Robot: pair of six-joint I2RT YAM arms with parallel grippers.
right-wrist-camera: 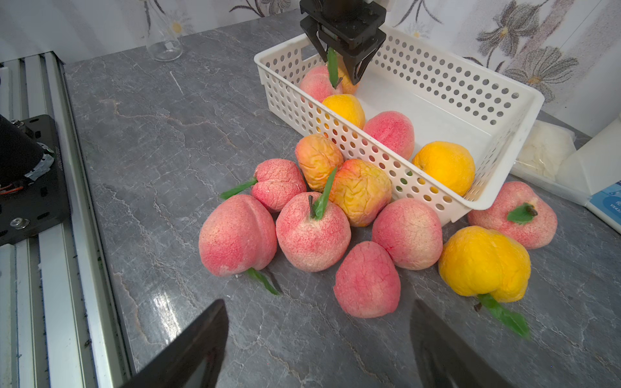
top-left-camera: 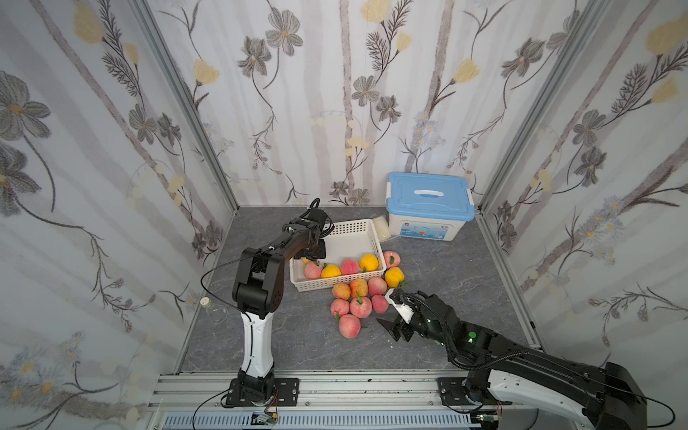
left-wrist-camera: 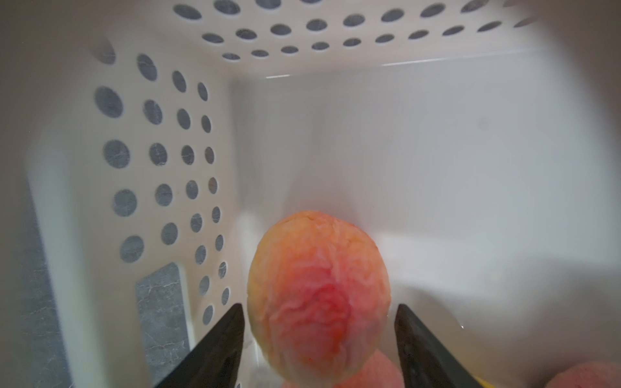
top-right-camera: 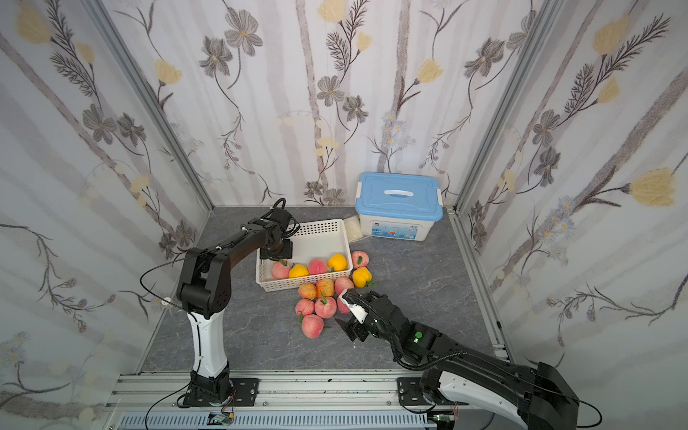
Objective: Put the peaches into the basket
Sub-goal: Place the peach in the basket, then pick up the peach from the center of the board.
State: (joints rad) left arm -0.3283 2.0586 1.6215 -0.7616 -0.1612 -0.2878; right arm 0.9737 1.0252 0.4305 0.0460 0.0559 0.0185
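Grey tabletop (top-left-camera: 446,286): left tool (left-wrist-camera: 318,307) agape around an orange-pink peach (left-wrist-camera: 316,262) inside the basket (left-wrist-camera: 151,111), right tool (right-wrist-camera: 317,302) agape, empty.

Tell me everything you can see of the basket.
The basket is shallow, rectangular, white plastic by its look, with round holes in its walls, a handle slot and a plain floor. It stands flat on the grey table. Peaches lie along its near side; more on the table rest against its near wall. The open left gripper reaches inside.
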